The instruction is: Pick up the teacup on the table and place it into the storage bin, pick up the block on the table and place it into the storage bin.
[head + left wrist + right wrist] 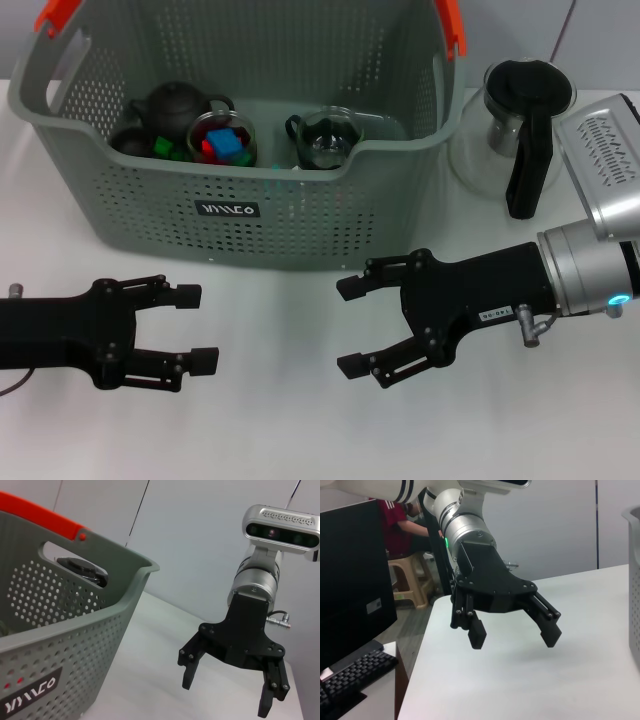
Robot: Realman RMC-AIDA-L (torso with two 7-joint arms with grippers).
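Looking down through the head view, I see the storage bin (250, 190) standing at the far side of the white table (300, 430), its orange handle clips (55, 15) at the two upper corners and its black label (229, 209) facing me. Inside it lie a dark teapot (172, 105), a glass cup holding coloured blocks (222, 140), and a clear glass teacup (325, 138) just beside that. Both of my grippers hover over bare table in front of the bin, well apart from its contents. My left gripper (190, 325) has its fingers spread with nothing between them, pointing across toward the right. My right gripper (350, 325) faces it, fingers likewise spread and holding nothing. Outside the bin, near its right corner, stands a glass pitcher with a black lid and handle (520, 125). In the right wrist view a monitor and keyboard (350, 680) sit beyond the table edge.
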